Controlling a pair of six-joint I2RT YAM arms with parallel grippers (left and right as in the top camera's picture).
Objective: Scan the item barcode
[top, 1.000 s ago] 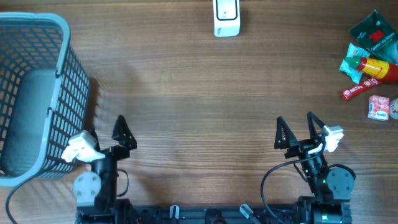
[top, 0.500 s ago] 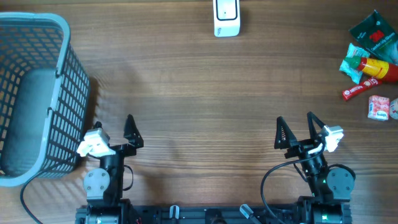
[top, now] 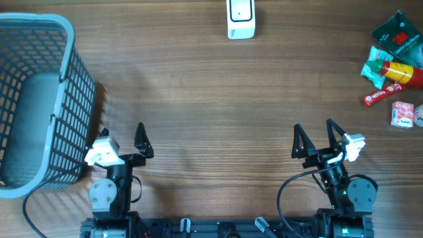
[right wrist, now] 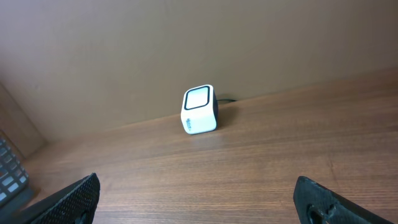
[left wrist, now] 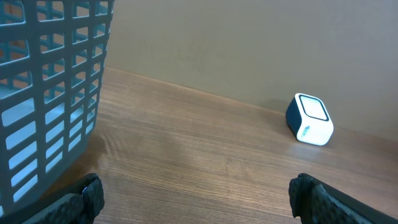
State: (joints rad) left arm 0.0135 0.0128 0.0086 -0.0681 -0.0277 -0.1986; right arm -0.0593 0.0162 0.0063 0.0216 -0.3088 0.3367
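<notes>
The items lie in a heap at the table's far right: a green packet (top: 397,32), a red and yellow bottle (top: 398,71), a red bar (top: 379,98) and a small pink box (top: 402,114). No barcode can be made out at this distance. The white scanner (top: 240,18) stands at the back centre, and both wrist views show it too, scanner (left wrist: 309,119) and scanner (right wrist: 199,109). My left gripper (top: 122,135) sits open near the front left, holding nothing, left gripper (left wrist: 199,200). My right gripper (top: 314,132) is open at the front right, well short of the items, right gripper (right wrist: 199,200).
A tall grey-blue mesh basket (top: 73,79) fills the left edge, close beside my left gripper; its wall, the basket (left wrist: 56,93), takes up the left of the left wrist view. A plain wall rises behind the scanner.
My left arm has shifted a little to the right, away from the basket, and turned to face straight ahead. The right arm and the items have not moved.
</notes>
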